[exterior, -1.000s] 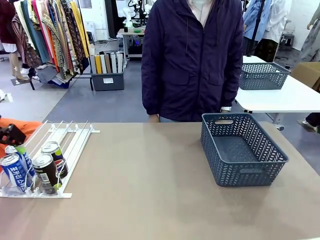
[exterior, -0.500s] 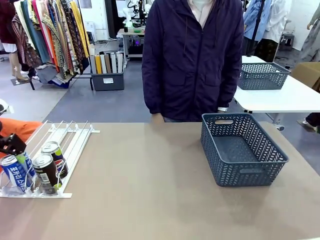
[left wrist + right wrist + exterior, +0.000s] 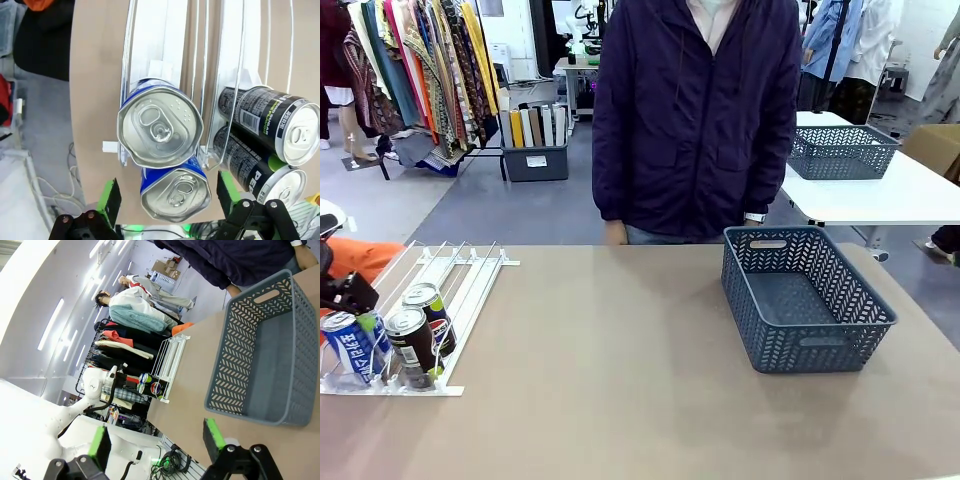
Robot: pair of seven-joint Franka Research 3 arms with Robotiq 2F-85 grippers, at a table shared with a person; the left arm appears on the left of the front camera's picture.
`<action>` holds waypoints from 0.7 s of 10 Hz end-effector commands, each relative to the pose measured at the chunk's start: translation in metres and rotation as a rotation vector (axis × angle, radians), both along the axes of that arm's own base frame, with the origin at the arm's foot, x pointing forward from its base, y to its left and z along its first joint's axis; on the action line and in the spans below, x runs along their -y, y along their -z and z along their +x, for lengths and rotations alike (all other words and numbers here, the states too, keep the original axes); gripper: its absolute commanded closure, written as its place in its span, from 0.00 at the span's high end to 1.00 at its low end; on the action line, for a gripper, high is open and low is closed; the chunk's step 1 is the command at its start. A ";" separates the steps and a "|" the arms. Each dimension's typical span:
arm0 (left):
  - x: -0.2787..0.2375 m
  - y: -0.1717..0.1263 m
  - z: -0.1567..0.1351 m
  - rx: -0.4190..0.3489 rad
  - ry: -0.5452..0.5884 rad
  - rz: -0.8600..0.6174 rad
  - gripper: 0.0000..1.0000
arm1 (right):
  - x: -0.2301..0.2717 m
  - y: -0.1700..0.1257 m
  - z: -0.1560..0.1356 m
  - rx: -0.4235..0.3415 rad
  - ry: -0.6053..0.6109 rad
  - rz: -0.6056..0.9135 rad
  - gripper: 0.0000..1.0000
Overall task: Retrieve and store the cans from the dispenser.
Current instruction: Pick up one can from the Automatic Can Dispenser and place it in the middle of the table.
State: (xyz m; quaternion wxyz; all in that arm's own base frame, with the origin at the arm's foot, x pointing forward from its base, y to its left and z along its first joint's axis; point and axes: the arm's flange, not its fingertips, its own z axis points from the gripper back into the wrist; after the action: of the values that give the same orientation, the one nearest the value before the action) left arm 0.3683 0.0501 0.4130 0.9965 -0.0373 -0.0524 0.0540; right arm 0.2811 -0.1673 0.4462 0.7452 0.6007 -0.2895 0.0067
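At the left end of the surface (image 3: pixel 620 400): the dispenser (image 3: pixel 470 272), lying flat, rails running away toward the far side. At its near end: four cans (image 3: pixel 412 338), upright, in two neighbouring lanes.

- Outer lane: two blue-and-white cans, one directly behind the other, touching. From the left wrist view: rear can (image 3: pixel 160 125), front can (image 3: pixel 175 192).
- Next lane: two dark cans (image 3: pixel 280 127), likewise front to back, the rear one with a Pepsi logo (image 3: pixel 432 312).

Left jaws: spread wide, nothing gripped. Placed above the outer lane, looking down on the silver tops. Green pads (image 3: pixel 111 197) on either side of the front blue-and-white can, apart from it on both sides. In the front view, at the picture's left edge, just beside the blue-and-white cans.

Right jaws: spread wide, nothing gripped, green pads (image 3: pixel 99 445) well apart. Directly ahead of them: a dark grey mesh basket (image 3: pixel 235 355), on the right half of the surface, well apart from the dispenser.

At the far side of the surface: a person (image 3: pixel 700 110) in a dark jacket, standing, arms down.
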 end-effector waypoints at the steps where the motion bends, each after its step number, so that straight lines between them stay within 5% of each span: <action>1: 0.005 0.023 -0.029 0.019 -0.025 0.019 0.54 | -0.001 -0.005 0.003 0.016 0.010 0.022 1.00; 2: 0.007 0.024 -0.029 0.025 -0.020 0.021 0.00 | -0.001 -0.005 0.003 0.016 0.010 0.022 1.00; 7: 0.012 0.021 -0.031 0.038 0.012 0.020 0.00 | -0.001 -0.005 0.003 0.016 0.010 0.022 1.00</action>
State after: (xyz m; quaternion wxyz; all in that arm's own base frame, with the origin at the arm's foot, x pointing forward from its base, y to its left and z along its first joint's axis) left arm 0.3721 0.0422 0.4129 0.9969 -0.0269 -0.0589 0.0454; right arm 0.2811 -0.1673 0.4462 0.7452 0.6007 -0.2895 0.0067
